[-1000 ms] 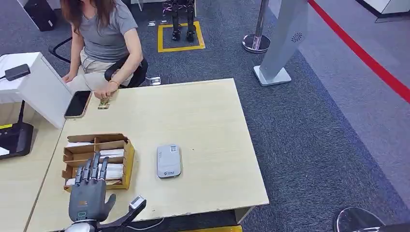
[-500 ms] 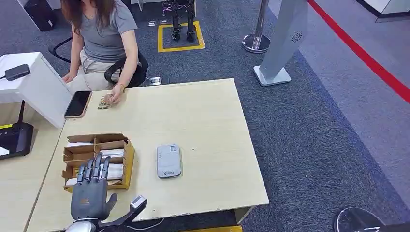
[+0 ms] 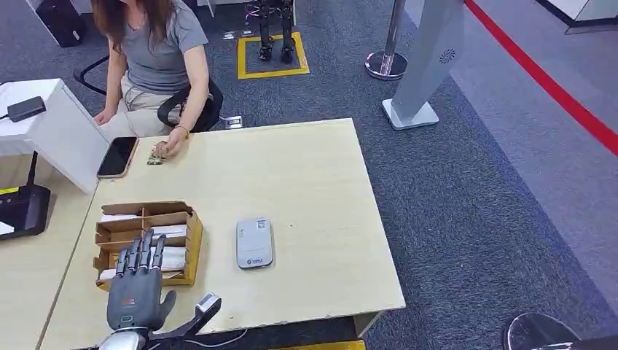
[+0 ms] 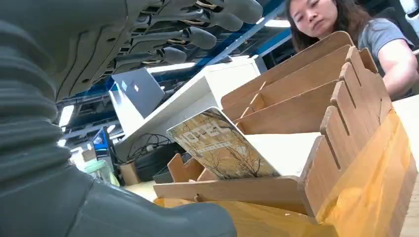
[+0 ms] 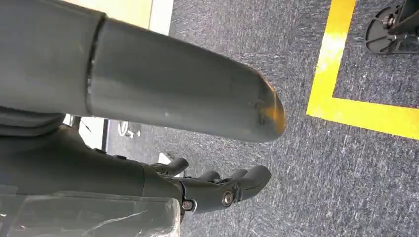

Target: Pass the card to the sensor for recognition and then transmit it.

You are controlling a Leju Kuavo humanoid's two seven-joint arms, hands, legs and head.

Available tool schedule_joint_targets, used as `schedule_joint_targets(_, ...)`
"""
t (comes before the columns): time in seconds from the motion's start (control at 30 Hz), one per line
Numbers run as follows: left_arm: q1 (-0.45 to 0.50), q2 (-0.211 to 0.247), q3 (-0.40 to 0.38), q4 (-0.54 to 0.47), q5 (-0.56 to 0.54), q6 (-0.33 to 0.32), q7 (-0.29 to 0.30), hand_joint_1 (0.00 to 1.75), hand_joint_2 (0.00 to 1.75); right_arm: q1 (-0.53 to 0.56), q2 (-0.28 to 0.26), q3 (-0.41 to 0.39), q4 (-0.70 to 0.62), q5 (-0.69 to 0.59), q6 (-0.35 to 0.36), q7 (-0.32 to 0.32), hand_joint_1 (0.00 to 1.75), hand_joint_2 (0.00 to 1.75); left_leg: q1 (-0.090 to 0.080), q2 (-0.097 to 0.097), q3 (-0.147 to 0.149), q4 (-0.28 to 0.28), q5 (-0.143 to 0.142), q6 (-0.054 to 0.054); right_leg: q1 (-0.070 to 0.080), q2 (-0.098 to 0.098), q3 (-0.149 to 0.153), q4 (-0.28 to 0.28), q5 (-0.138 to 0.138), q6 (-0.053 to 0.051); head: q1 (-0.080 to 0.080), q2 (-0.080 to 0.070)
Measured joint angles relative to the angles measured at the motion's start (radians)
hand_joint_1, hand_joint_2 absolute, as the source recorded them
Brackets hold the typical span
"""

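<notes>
My left hand (image 3: 136, 288) hovers over the near end of the cardboard card box (image 3: 192, 244), fingers spread and straight, holding nothing. White cards (image 3: 167, 232) lie in the box's slots. In the left wrist view a card with a tree print (image 4: 217, 145) leans in the wooden-looking box (image 4: 356, 123) below my fingers (image 4: 197, 35). The grey-white card sensor (image 3: 254, 243) lies flat on the table just right of the box. My right hand (image 5: 217, 190) hangs beside my body above the carpet, holding nothing, fingers loosely extended.
A person sits at the far left of the pale table (image 3: 313, 182), one hand on a small card (image 3: 154, 157) next to a black phone (image 3: 117, 156). A white box (image 3: 58, 131) and a black stand (image 3: 22, 211) stand at the left.
My left hand has stayed almost still over the near end of the box. The person's hand has shifted a little to the right by the small card.
</notes>
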Motion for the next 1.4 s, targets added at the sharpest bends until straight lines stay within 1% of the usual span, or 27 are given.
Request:
schedule_joint_targets(0.1, -0.001, 0.0, 0.0, 0.0, 0.0, -0.001, 0.009, 0.0, 1.75, 0.0, 0.0, 0.0, 0.0, 0.0, 0.0, 0.0, 0.0, 0.0, 0.0, 0.0, 0.0, 0.0, 0.0, 0.0, 0.0, 0.0, 0.0, 0.0, 0.0, 0.0, 0.0, 0.0)
schedule_joint_targets(0.2, -0.003, 0.0, 0.0, 0.0, 0.0, -0.01, 0.04, 0.0, 1.75, 0.0, 0.0, 0.0, 0.0, 0.0, -0.001, 0.0, 0.0, 0.0, 0.0, 0.0, 0.0, 0.0, 0.0, 0.0, 0.0, 0.0, 0.0, 0.0, 0.0, 0.0, 0.0, 0.0)
schedule_joint_targets(0.27, -0.004, 0.0, 0.0, 0.0, 0.0, -0.013, 0.049, 0.0, 1.75, 0.0, 0.0, 0.0, 0.0, 0.0, -0.001, 0.0, 0.0, 0.0, 0.0, 0.0, 0.0, 0.0, 0.0, 0.0, 0.0, 0.0, 0.0, 0.0, 0.0, 0.0, 0.0, 0.0)
schedule_joint_targets(0.97, -0.028, 0.002, 0.0, 0.0, 0.0, -0.015, 0.056, 0.0, 1.75, 0.0, -0.002, 0.0, 0.0, 0.008, 0.0, -0.008, 0.0, 0.0, 0.0, 0.0, 0.0, 0.0, 0.0, 0.0, 0.0, 0.0, 0.0, 0.0, 0.0, 0.0, 0.0, 0.0)
schedule_joint_targets(1.0, -0.029, 0.003, 0.0, 0.0, 0.0, -0.015, 0.056, 0.23, 1.75, 0.0, -0.002, 0.0, 0.0, 0.008, 0.0, -0.008, 0.0, 0.0, 0.0, 0.0, 0.0, 0.0, 0.0, 0.0, 0.0, 0.0, 0.0, 0.0, 0.0, 0.0, 0.0, 0.0)
schedule_joint_targets(1.03, -0.029, 0.003, 0.0, 0.0, 0.0, -0.015, 0.056, 1.68, 1.75, 0.0, -0.002, 0.0, 0.0, 0.008, 0.0, -0.008, 0.0, 0.0, 0.0, 0.0, 0.0, 0.0, 0.0, 0.0, 0.0, 0.0, 0.0, 0.0, 0.0, 0.0, 0.0, 0.0)
schedule_joint_targets(1.07, -0.03, 0.003, 0.0, 0.0, 0.0, -0.015, 0.056, 1.75, 1.75, -0.001, -0.002, 0.0, 0.0, 0.008, 0.0, -0.008, 0.0, 0.0, 0.0, 0.0, 0.0, 0.0, 0.0, 0.0, 0.0, 0.0, 0.0, 0.0, 0.0, 0.0, 0.0, 0.0)
schedule_joint_targets(1.4, -0.031, 0.006, 0.0, 0.0, 0.0, -0.018, 0.054, 1.75, 1.75, 0.0, -0.002, 0.0, 0.0, 0.008, -0.002, -0.008, 0.0, 0.0, 0.0, 0.0, 0.0, 0.0, 0.0, 0.0, 0.0, 0.0, 0.0, 0.0, 0.0, 0.0, 0.0, 0.0)
